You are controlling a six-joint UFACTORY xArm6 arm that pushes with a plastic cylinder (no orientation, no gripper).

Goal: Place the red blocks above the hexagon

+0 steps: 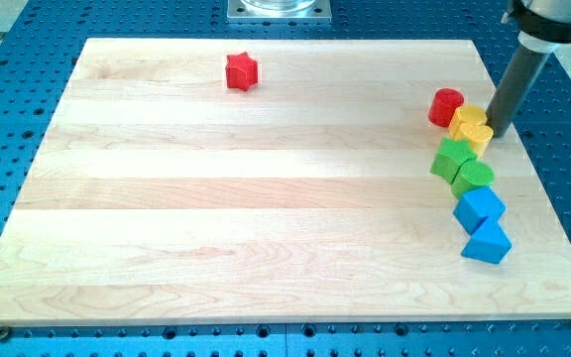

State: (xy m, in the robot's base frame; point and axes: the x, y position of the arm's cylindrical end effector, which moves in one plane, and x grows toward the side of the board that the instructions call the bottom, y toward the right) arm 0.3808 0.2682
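A red star-shaped block (241, 71) lies near the view's top, left of centre. A red cylinder (445, 106) sits at the right, touching a yellow hexagon (467, 119) just below and right of it. A second yellow block (477, 136), heart-like in shape, adjoins the hexagon from below. My tip (496, 133) rests on the board right beside the two yellow blocks, on their right side, apparently touching them. The rod rises to the view's top right.
Below the yellow blocks runs a chain of blocks: a green block (453, 158), a green cylinder (477, 177), a blue cube (479, 207) and a blue triangular block (488, 242). The wooden board (216, 228) lies on a blue perforated table; its right edge is near the tip.
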